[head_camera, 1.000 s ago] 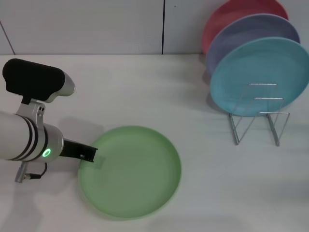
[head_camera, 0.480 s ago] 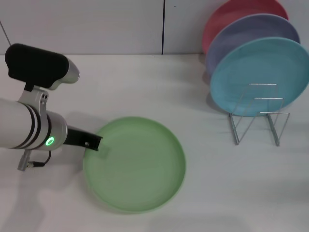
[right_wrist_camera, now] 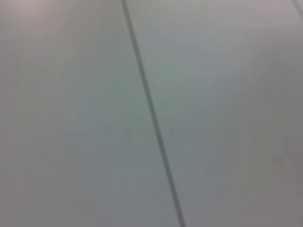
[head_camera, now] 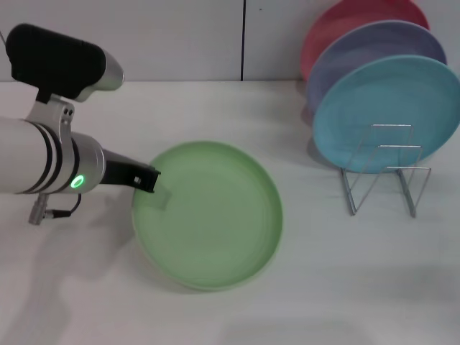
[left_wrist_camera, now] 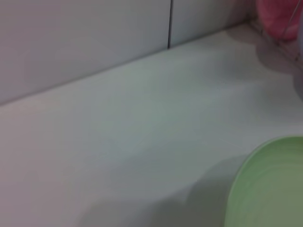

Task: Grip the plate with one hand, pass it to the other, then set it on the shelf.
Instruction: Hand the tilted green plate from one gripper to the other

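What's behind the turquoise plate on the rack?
Behind the turquoise plate stands a lavender plate, then a pink plate. Only their upper edges show; the lower parts and the rack wires holding them are covered.

We see open worktop (head_camera: 302, 302) between the green plate (head_camera: 208, 215) and the wire rack (head_camera: 381, 176), wide enough for a gripper to pass. The left gripper (head_camera: 147, 180) blocks the plate's left edge, fingers closed on its rim. On the rack, the turquoise plate (head_camera: 388, 111) fills the nearest occupied slot, with empty front loops before it.
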Action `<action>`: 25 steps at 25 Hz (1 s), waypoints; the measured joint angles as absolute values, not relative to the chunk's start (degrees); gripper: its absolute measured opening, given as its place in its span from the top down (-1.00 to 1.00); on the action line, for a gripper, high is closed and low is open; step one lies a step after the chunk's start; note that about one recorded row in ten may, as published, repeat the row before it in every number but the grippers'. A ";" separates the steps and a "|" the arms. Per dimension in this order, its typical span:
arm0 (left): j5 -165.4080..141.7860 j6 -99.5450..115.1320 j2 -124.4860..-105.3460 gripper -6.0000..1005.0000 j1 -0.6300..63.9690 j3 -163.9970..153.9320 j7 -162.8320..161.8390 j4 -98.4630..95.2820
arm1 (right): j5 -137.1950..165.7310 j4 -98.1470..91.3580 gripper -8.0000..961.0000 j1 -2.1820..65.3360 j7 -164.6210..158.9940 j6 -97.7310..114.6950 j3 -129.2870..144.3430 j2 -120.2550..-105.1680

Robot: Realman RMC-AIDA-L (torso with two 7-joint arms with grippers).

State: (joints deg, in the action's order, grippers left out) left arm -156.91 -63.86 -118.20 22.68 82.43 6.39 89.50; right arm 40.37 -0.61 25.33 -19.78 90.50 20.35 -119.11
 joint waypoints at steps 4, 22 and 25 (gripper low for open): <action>-157.77 -63.40 -118.21 0.92 22.36 83.05 7.09 92.51 | 45.39 -3.55 -0.57 26.36 -24.29 92.10 20.38 -119.08; -161.80 -60.78 -118.26 0.91 20.49 87.45 8.56 102.32 | 79.06 -67.29 -0.57 33.37 -93.61 68.12 51.86 -118.30; -162.11 -59.38 -118.21 0.91 20.36 88.73 8.56 102.98 | 100.21 -81.72 -0.57 36.11 -118.54 69.62 51.78 -117.83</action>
